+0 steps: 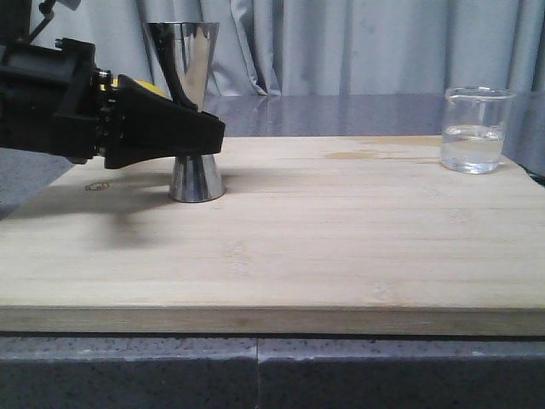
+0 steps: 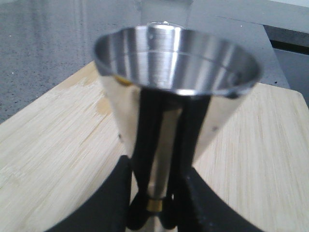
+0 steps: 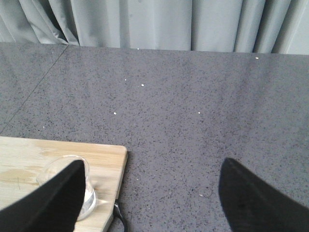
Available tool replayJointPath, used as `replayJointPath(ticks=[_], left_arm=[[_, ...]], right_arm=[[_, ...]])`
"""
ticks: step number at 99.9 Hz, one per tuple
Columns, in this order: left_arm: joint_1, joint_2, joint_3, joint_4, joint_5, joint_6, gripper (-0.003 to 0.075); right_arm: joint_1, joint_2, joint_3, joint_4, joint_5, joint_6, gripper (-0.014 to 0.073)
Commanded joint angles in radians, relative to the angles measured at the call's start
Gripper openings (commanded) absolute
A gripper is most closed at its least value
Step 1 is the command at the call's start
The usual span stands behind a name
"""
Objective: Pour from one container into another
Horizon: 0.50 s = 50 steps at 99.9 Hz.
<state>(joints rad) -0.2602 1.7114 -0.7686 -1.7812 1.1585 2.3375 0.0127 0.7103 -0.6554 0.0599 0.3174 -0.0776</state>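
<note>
Beaker (image 1: 478, 129) of clear glass is standing upright at the far right corner of the wooden board (image 1: 341, 247), holding a shallow level of clear liquid. It is sitting well apart from the steel jigger (image 1: 194, 111), which is standing upright on the far left part of the same board, wide mouth up and flared base resting flat on the wood.

Left gripper (image 1: 200, 132) is reaching in from the left at the height of the jigger's narrow waist. In the left wrist view its two black fingers (image 2: 147, 145) are lying against the jigger's (image 2: 176, 87) body on either side of the stem, just above the thin gold band (image 2: 154, 205), so the claw is clamping the jigger. The open cup of the jigger is showing a bare, shiny interior in that view. A yellow patch is peeking out behind the gripper in the front view; what it belongs to cannot be told.

Right gripper (image 3: 149, 203) is not appearing in the front view. In the right wrist view its two dark fingertips (image 3: 53, 200) are standing wide apart with nothing between them, hanging over the grey speckled countertop (image 3: 193, 96) beside the board's (image 3: 29, 154) right edge. One fingertip is overlapping the beaker (image 3: 65, 169) in that view; contact cannot be told.

Grey curtain (image 1: 383, 43) is hanging behind the counter.
</note>
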Motion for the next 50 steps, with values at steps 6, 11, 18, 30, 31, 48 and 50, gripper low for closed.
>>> replayJointPath(ticks=[6,11,18,30,31,48,50], left_arm=[[-0.007,-0.032,-0.023,-0.070,0.110,0.002,-0.0019],[-0.007,-0.032,-0.023,-0.070,0.110,0.002,-0.0018],[-0.007,-0.032,-0.025,-0.070,0.110,-0.006,-0.0019],[-0.007,-0.038,-0.026,-0.070,0.110,-0.020,-0.0019],[-0.007,-0.038,-0.026,-0.070,0.110,-0.023,-0.0019],[-0.013,-0.061,-0.026,-0.070,0.110,-0.024,-0.0019],[-0.016,-0.064,-0.026,-0.070,0.110,-0.024,-0.0018]], right_arm=[[-0.004,0.007,-0.033,-0.006,-0.092,-0.008,0.0499],[-0.004,0.007,-0.028,-0.006,-0.094,-0.008,0.0499],[-0.004,0.007,-0.015,-0.006,-0.111,-0.008,0.0499],[-0.004,0.007,0.016,-0.006,-0.151,-0.008,0.0499],[-0.004,0.007,0.016,-0.006,-0.154,-0.008,0.0499],[-0.004,0.007,0.071,0.005,-0.217,-0.008,0.0499],[-0.004,0.007,0.078,0.008,-0.221,-0.008,0.0499]])
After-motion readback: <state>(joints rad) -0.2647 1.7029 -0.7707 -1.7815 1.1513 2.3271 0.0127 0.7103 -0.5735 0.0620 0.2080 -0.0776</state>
